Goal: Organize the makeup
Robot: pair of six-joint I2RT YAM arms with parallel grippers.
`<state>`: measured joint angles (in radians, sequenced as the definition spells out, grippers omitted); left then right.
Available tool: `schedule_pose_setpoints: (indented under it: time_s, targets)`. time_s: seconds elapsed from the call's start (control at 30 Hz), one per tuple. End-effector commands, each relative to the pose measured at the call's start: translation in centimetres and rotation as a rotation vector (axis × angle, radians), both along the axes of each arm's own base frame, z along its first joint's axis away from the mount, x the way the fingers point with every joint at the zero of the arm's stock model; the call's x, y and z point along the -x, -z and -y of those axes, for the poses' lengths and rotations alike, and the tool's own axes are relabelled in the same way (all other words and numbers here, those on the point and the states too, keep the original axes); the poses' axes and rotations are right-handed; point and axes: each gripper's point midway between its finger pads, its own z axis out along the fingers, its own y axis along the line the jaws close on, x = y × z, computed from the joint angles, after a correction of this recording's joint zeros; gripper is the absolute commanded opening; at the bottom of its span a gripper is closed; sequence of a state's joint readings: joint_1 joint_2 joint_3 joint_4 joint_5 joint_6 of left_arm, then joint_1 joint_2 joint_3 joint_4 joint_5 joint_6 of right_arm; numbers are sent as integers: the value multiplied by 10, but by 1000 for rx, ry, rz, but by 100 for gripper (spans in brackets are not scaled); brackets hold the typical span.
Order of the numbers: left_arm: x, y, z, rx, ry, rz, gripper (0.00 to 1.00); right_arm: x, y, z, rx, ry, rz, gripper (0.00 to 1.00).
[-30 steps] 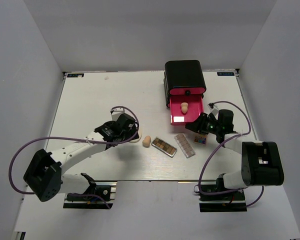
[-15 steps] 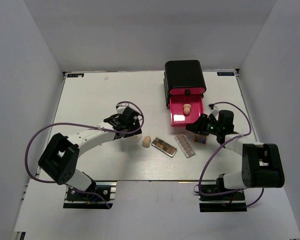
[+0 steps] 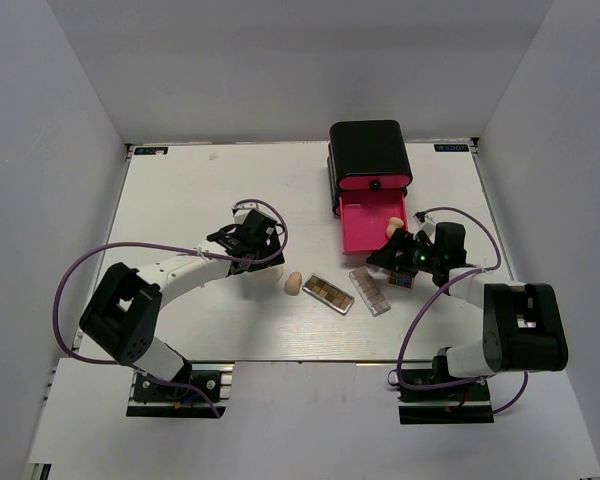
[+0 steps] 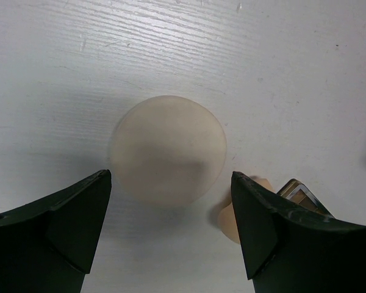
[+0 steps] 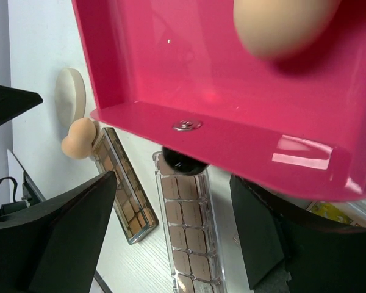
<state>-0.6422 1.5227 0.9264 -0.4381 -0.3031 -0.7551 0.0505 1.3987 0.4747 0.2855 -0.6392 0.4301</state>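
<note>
The round cream puff (image 4: 168, 157) lies flat on the white tabletop (image 4: 293, 73), centred under the released left fingers (image 4: 73, 220); the right fingers (image 5: 55, 244), also released, are farther away.

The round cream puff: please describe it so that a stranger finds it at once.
On the white table, look left of the black box with pink drawers. Under the open left gripper lies the round cream puff, a flat pale disc; the beige egg sponge beside it is darker and bulbous.
</note>
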Motion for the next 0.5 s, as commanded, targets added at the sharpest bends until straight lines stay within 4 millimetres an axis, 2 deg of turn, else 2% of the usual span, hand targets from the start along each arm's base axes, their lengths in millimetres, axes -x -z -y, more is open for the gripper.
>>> schedule_pose_setpoints:
  time_s: [0.0,0.37,0.47]
  targets:
    - [-5,-6,3,24,8,18,89,-4,-8,-2,-6,-25,33,80]
    - [-2,9,-1,-12,16,-36,89,-2,-18,-5,-2,-78,76,79]
    - [-3,16,-9,-60,-13,-72,89,-1,-19,-6,-5,-87,82,79]
